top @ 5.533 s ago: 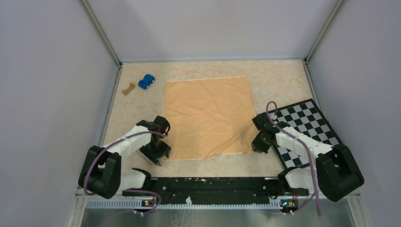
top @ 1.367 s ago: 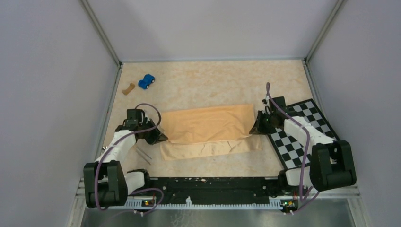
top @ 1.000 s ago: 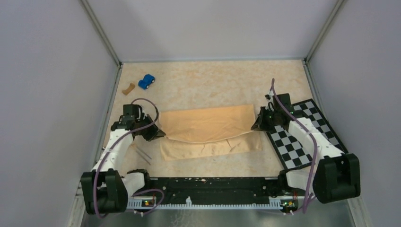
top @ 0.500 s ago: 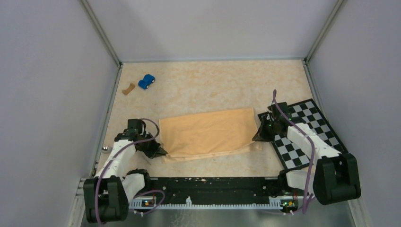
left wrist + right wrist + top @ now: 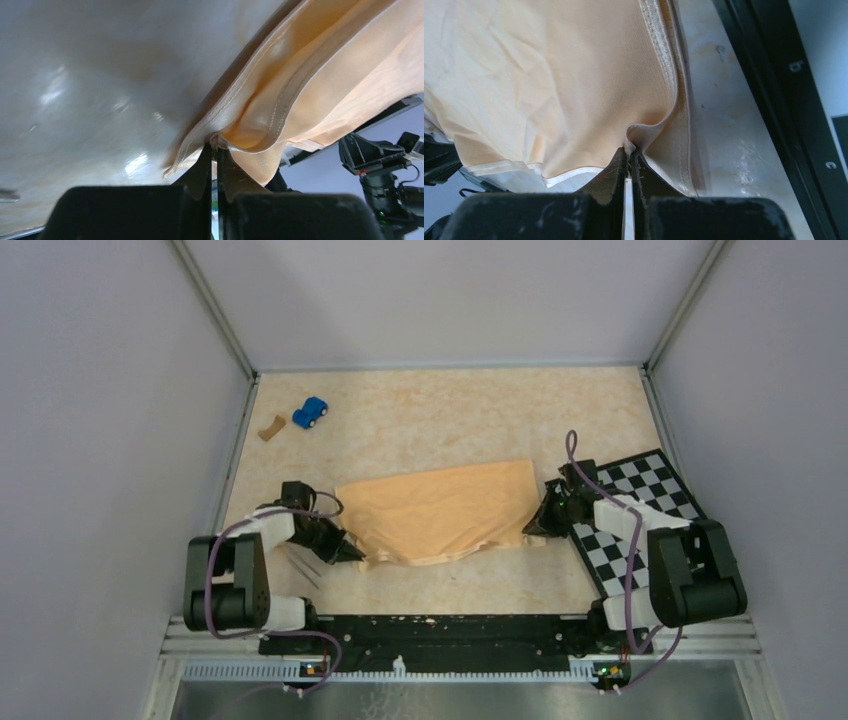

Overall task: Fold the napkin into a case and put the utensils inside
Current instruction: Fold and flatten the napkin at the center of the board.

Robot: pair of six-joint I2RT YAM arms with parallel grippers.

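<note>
The tan-orange napkin (image 5: 440, 512) lies folded over on itself in the middle of the table, its upper layer reaching almost to the near edge of the lower one. My left gripper (image 5: 350, 552) is low at the napkin's near-left corner. In the left wrist view that gripper (image 5: 216, 146) is shut on a pinch of hemmed napkin (image 5: 320, 75). My right gripper (image 5: 533, 525) is at the near-right corner. In the right wrist view it (image 5: 629, 149) is shut on a fold of the napkin (image 5: 549, 75). Thin silvery utensils (image 5: 302, 568) lie on the table just left of the left gripper.
A small blue toy car (image 5: 310, 412) and a brown curved scrap (image 5: 270, 427) sit at the far left. The checkerboard (image 5: 650, 490) lies at the right, under the right arm. A black rail (image 5: 440, 630) runs along the near edge. Walls enclose the table.
Both grippers have folded the napkin over on itself. The upper layer now covers nearly all of the strip that showed below it.
</note>
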